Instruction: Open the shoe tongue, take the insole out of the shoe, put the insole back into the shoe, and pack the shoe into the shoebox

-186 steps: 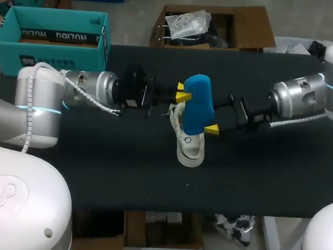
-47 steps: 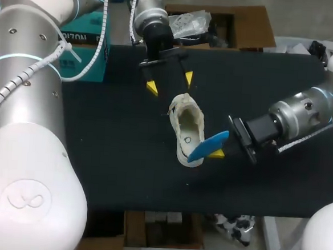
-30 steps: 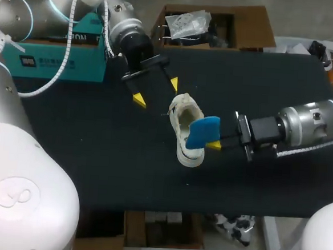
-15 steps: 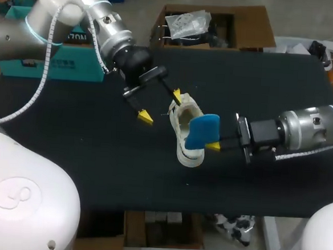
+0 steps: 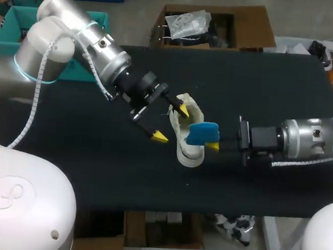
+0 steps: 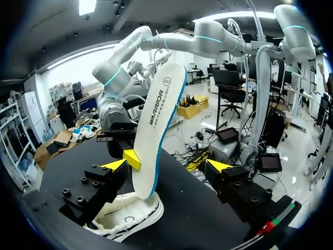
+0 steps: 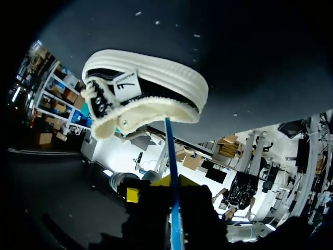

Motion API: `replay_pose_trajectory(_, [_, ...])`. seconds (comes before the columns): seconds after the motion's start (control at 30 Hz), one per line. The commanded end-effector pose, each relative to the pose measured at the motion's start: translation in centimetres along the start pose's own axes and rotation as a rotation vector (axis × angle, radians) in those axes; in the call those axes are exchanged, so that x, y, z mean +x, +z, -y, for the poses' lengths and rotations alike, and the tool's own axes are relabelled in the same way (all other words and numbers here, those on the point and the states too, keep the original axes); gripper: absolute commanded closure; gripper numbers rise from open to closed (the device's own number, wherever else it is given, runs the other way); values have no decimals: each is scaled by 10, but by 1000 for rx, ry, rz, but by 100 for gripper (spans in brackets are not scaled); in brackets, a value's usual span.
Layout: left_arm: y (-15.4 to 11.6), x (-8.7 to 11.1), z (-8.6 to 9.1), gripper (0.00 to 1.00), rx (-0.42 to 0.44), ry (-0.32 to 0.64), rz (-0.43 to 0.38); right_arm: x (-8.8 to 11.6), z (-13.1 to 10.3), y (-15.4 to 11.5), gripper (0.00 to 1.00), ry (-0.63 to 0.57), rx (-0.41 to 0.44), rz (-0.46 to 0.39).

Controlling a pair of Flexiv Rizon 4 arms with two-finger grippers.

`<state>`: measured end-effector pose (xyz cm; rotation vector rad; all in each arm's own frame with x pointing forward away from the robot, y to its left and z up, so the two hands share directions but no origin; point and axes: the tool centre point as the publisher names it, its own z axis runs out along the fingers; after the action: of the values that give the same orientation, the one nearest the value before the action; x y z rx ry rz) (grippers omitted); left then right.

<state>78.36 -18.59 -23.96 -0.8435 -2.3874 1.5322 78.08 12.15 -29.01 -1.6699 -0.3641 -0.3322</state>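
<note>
A white low shoe [image 5: 188,155] lies mid-table with its opening up. My right gripper [image 5: 211,144] is shut on a blue-edged insole [image 5: 202,132], which stands on end with its lower tip in the shoe's opening. The right wrist view shows the insole [image 7: 171,166] edge-on between that gripper's [image 7: 171,194] fingers, reaching into the shoe [image 7: 148,86]. My left gripper [image 5: 171,124] is open at the shoe's far left side, one yellow tip by the collar, the other over the table. In the left wrist view, the insole [image 6: 156,122] rises between that gripper's [image 6: 167,165] spread fingers, over the shoe [image 6: 127,219].
A teal box [image 5: 16,22] stands at the table's back left corner, largely hidden behind my left arm. The black table [image 5: 260,86] runs bare to the right and front of the shoe.
My left arm has let go of the insole and moved lower by the shoe, its gripper now open. My right gripper has closed on the insole and taken it over.
</note>
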Motion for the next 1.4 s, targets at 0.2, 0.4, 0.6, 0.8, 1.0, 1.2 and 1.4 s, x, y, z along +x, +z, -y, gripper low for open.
replay_pose_trajectory(0.2, [-1,5,-6,0,63,-7,638,1,-2,2,100,-2,2,-19])
replay_pose_trajectory(0.4, [-1,5,-6,0,63,-7,638,1,-2,2,100,-2,2,-19])
replay_pose_trajectory(0.6, [7,-2,-21,0,31,-18,673,10,-24,11,100,-48,0,-66])
replay_pose_trajectory(0.8, [4,-10,-31,0,-19,-15,680,16,-32,19,100,-89,14,-103])
replay_pose_trajectory(1.0, [9,-21,-38,7,-47,9,655,22,-41,25,100,-84,18,-131])
replay_pose_trajectory(1.2, [14,-34,-49,28,-85,20,587,25,-46,26,100,-86,33,-149])
replay_pose_trajectory(1.4, [19,-43,-64,27,-107,13,540,26,-43,27,100,-94,36,-152])
